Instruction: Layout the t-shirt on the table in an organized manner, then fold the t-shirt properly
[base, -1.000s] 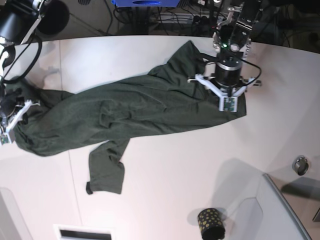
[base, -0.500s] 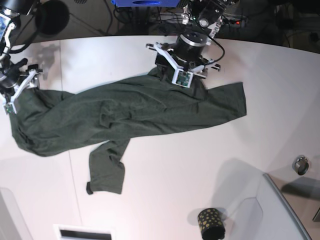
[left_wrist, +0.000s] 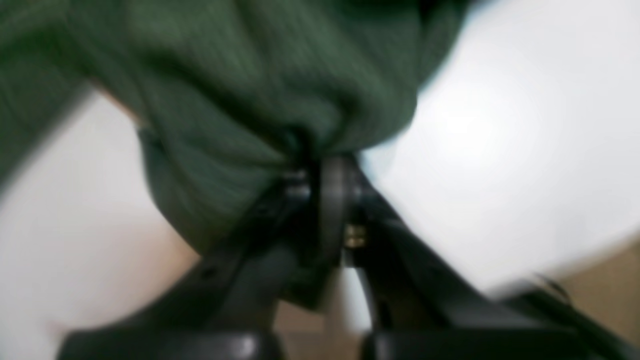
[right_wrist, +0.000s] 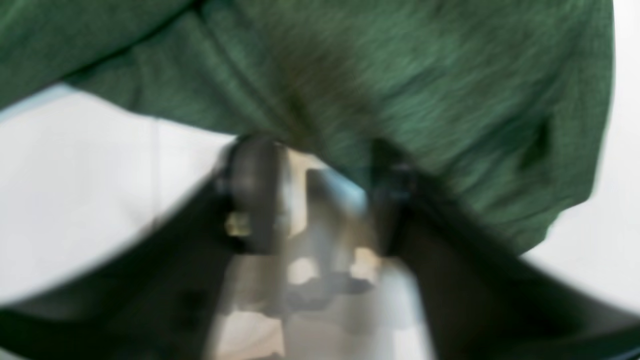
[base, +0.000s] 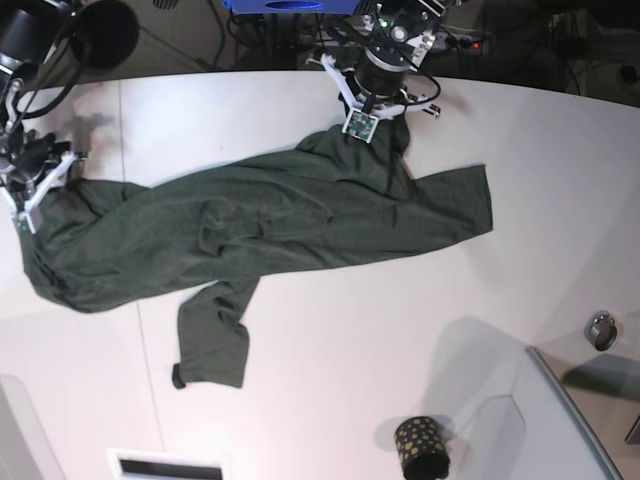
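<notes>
Overall, the big smooth white table (base: 400, 320) with its curved far edge fills the base view; behind that edge the floor is dark, with cables and a blue box. On the table lies the large plain dark green t-shirt (base: 250, 225), stretched in a long crumpled band from the left side to the right of the middle, with one sleeve hanging toward the near side.

At the left edge of the base view the right gripper (base: 25, 195) stands over the left end of the cloth. In the right wrist view its fingers (right_wrist: 250, 190) are apart, with green fabric lying across their tips; whether it really grips the cloth I cannot tell.

At the far middle the left gripper (base: 362, 125) points down at the top corner of the shirt, and its jaws are closed together on a bunch of the fabric.

Near the right front stands a small black cup with gold dots (base: 420, 447), beside a grey raised panel (base: 560, 420) and a small metal ring (base: 601, 330).
</notes>
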